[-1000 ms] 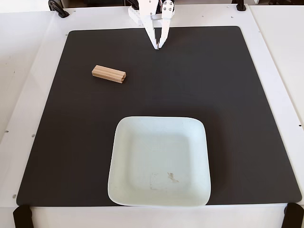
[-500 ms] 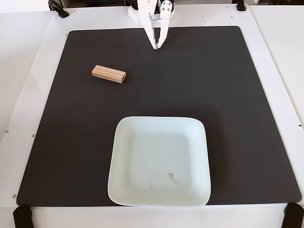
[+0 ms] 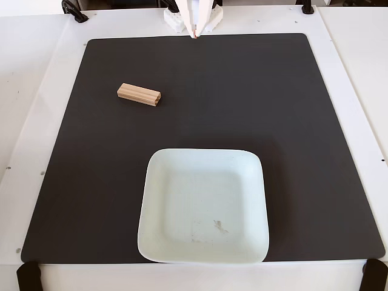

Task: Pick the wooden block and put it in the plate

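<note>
The wooden block (image 3: 139, 94) is a small light-tan grooved bar lying on the black mat, upper left of centre, slightly angled. The plate (image 3: 159, 182) is a large square pale mint-white dish with scuff marks inside, at the lower centre of the mat, and it holds nothing. My gripper (image 3: 194, 32) is white and sits at the top edge of the fixed view, at the far edge of the mat, well away from the block and the plate. Its fingertips appear closed together with nothing between them.
A black mat (image 3: 291, 121) covers most of a white table (image 3: 36, 121). Black clamps (image 3: 27, 276) sit at the table's corners. The arm's white base (image 3: 176, 21) is at the top centre.
</note>
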`<state>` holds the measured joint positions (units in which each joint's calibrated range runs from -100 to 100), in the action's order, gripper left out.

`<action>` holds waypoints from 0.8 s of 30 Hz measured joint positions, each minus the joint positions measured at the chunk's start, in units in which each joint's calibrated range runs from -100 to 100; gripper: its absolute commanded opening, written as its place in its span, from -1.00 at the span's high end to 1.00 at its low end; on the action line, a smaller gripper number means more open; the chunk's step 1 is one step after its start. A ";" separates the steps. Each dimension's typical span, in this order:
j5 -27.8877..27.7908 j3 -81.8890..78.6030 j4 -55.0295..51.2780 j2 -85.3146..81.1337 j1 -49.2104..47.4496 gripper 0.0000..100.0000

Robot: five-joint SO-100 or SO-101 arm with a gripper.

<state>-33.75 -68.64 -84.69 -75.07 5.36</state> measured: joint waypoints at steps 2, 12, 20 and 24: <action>2.19 6.94 -1.87 5.53 2.32 0.98; 9.60 41.19 -5.70 38.79 24.34 0.98; 17.16 62.89 -5.87 65.76 32.74 0.98; 19.87 68.95 -5.27 75.80 32.64 0.93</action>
<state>-13.88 0.31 -89.97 0.72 38.00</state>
